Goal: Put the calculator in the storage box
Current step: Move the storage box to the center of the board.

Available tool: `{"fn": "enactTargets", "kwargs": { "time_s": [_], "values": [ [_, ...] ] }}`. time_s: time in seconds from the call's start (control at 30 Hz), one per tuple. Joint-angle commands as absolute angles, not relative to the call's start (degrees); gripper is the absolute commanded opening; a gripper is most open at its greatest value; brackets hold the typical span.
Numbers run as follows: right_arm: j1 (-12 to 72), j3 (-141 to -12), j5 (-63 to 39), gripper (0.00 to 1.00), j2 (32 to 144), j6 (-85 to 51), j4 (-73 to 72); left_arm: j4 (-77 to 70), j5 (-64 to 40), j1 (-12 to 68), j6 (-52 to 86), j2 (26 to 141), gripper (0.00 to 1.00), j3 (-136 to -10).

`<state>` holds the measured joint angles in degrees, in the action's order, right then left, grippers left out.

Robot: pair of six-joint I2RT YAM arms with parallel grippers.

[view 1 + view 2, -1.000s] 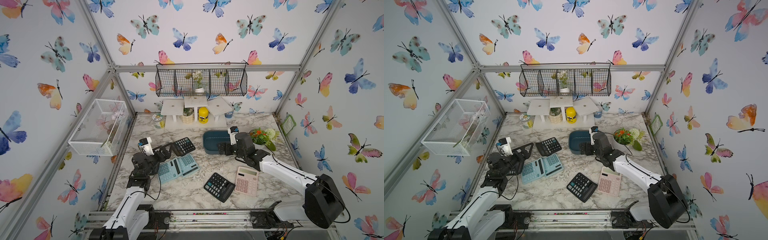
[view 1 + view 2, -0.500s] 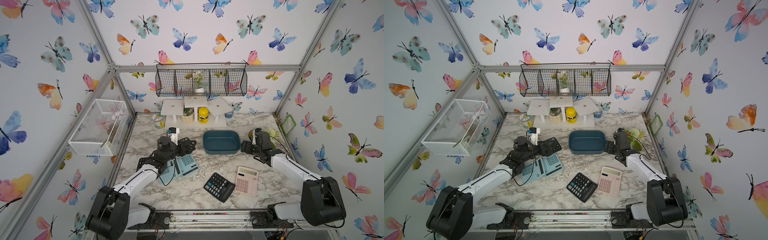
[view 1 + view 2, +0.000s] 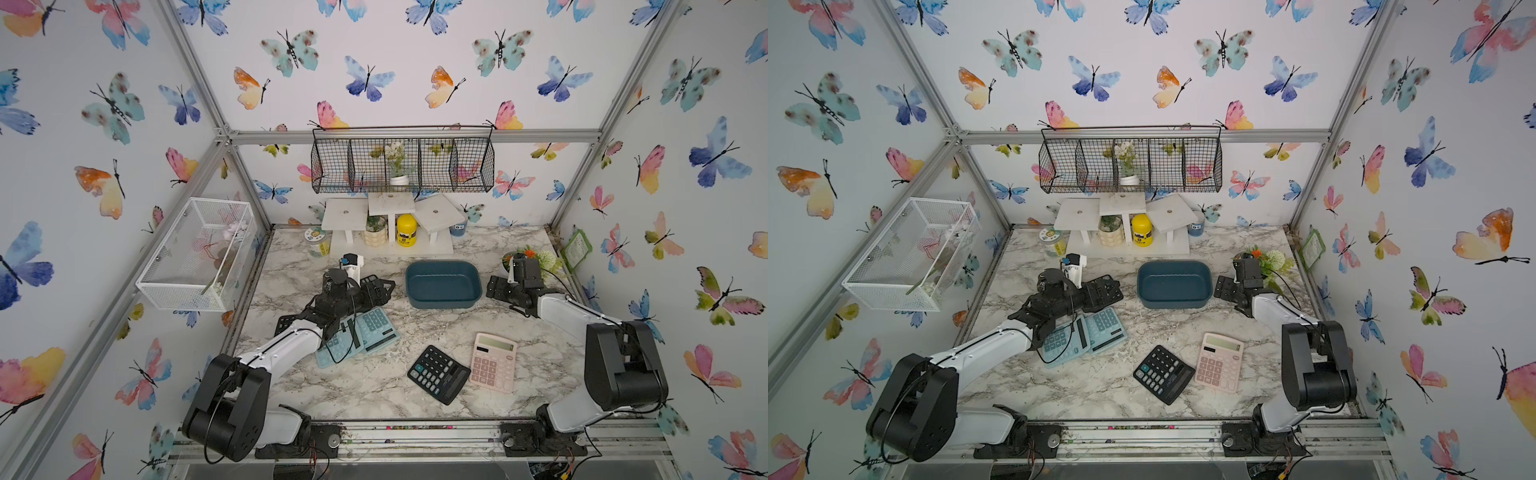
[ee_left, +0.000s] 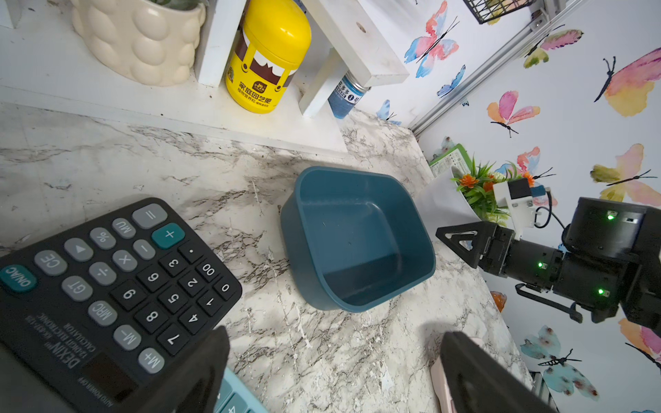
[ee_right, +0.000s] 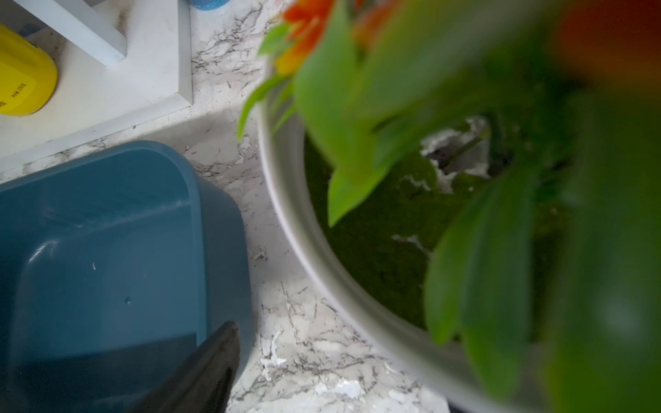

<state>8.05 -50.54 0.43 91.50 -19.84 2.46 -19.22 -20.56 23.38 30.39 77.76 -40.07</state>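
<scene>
Storage box (image 3: 442, 304), long axis left-right

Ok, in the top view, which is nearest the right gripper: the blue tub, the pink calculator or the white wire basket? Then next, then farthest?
1. Blue tub, just beside the right gripper.
2. Pink calculator, toward the table's front.
3. White wire basket, up on the left wall.

Six calculators (image 4: 118, 286) (image 3: 376, 328) (image 3: 337, 348) (image 3: 438, 374) (image 3: 493, 363), one storage box (image 3: 441, 303)

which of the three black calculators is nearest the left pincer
The black calculator left of the box, beside the open left pincer. Another black one lies toward the front, by the pink one.
</scene>
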Motion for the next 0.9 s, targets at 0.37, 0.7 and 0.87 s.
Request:
{"fn": "enactTargets", "kwargs": {
  "time_s": [0.37, 0.7, 0.87],
  "values": [
    [10.2, -54.7, -11.4, 0.77, 99.7, -19.2, 1.0, -16.2, -17.6, 23.7, 28.8, 79.0, 0.99, -42.3],
    [14.0, -54.4, -8.6, 0.46, 99.4, -18.1, 7.6, -11.1, -15.1, 23.7, 29.7, 75.1, 0.99, -42.0],
    [15.0, -52.6, -8.2, 0.37, 97.3, -18.5, 9.7, -8.5, -13.4, 23.7, 29.9, 72.7, 0.99, -41.7]
  ]
}}
